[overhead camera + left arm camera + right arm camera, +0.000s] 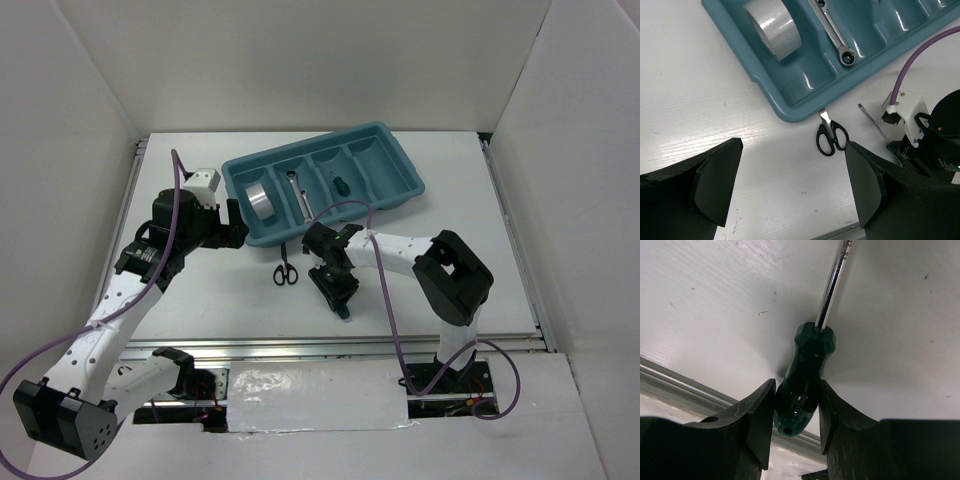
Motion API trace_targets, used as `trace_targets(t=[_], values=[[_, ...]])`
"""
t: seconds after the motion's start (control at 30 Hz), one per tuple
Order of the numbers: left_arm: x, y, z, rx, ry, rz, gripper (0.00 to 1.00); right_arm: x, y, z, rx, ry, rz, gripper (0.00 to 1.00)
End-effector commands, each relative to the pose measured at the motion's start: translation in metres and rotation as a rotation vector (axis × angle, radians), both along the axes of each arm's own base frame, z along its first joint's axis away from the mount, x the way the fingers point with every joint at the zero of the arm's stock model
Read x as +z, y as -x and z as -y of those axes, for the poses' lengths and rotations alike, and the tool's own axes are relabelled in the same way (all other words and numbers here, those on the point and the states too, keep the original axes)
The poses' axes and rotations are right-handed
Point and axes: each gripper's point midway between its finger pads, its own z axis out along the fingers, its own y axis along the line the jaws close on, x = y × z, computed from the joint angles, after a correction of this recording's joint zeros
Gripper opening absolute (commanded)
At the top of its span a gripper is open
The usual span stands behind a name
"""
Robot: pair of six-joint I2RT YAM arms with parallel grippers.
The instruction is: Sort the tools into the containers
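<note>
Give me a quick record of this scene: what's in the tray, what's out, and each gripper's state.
In tray: tape roll, two wrenches, stubby screwdriver, one kind per compartment
On table: scissors, just outside the tray's near wall
Right gripper: shut on the long screwdriver, at its handle
Left gripper: open, holding nothing, above the table

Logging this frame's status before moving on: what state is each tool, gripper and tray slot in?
Tape: on edge, leftmost slot of tray.
Two wrenches: lying in second slot.
Stubby screwdriver: lying in third slot.
Fourth slot: empty.
Scissors: closed, on table beside tray.
Long screwdriver: outside tray, handle gripped.
Left gripper: open, empty.
Right gripper: shut on long screwdriver.
</note>
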Motion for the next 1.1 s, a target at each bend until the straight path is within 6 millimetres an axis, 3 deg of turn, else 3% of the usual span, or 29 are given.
trace_targets(t=[0.0,0.07,0.17,0.2,0.23,0.3,0.4,0.5,0.6,0.63,0.7,0.73,0.8,0.83,0.93,1.0,1.07], values=[[0.017,-0.005,0.000,-0.003,0.004,0.067,0.97,0.015,-0.010,-0.013,0.032,-0.057,0.024,0.03],[0.018,-0.005,0.000,-0.005,0.002,0.073,0.98,0.023,0.001,-0.015,0.088,-0.082,0.021,0.00],[0.023,-0.006,0.001,-0.013,0.001,0.091,0.97,0.037,0.034,-0.017,0.248,-0.155,0.049,0.00],[0.025,-0.006,-0.001,-0.008,-0.002,0.097,0.98,0.053,0.050,-0.026,0.330,-0.202,0.090,0.00],[0.026,-0.007,0.000,-0.012,-0.001,0.100,0.98,0.055,0.056,-0.025,0.386,-0.210,0.123,0.00],[0.026,-0.007,0.001,-0.016,-0.001,0.103,0.98,0.077,0.066,-0.031,0.504,-0.258,0.234,0.00],[0.027,-0.008,0.002,-0.024,0.003,0.104,0.98,0.112,0.060,-0.043,0.543,-0.336,0.354,0.00],[0.028,-0.008,0.003,-0.029,0.005,0.108,0.98,0.152,0.035,-0.052,0.508,-0.379,0.452,0.00],[0.028,-0.009,0.004,-0.034,0.004,0.117,0.98,0.196,-0.020,-0.053,0.411,-0.426,0.599,0.00],[0.028,-0.009,0.005,-0.045,0.003,0.118,0.98,0.212,-0.060,-0.046,0.334,-0.420,0.659,0.00],[0.029,-0.010,0.007,-0.056,0.003,0.123,0.98,0.225,-0.109,-0.036,0.253,-0.388,0.696,0.00],[0.030,-0.011,0.010,-0.070,0.008,0.134,0.98,0.237,-0.159,-0.021,0.151,-0.357,0.700,0.00],[0.030,-0.011,0.012,-0.076,0.019,0.145,0.98,0.245,-0.199,-0.010,0.037,-0.376,0.658,0.00],[0.032,-0.013,0.013,-0.074,0.026,0.158,0.98,0.250,-0.237,0.006,-0.039,-0.371,0.658,0.00],[0.025,-0.011,0.012,-0.069,0.020,0.152,0.97,0.242,-0.284,0.012,-0.100,-0.361,0.693,0.00],[0.019,-0.011,0.010,-0.062,0.010,0.139,0.96,0.231,-0.299,0.014,-0.124,-0.364,0.687,0.00],[0.015,-0.009,0.011,-0.067,0.006,0.120,0.95,0.206,-0.313,0.011,-0.132,-0.353,0.658,0.00]])
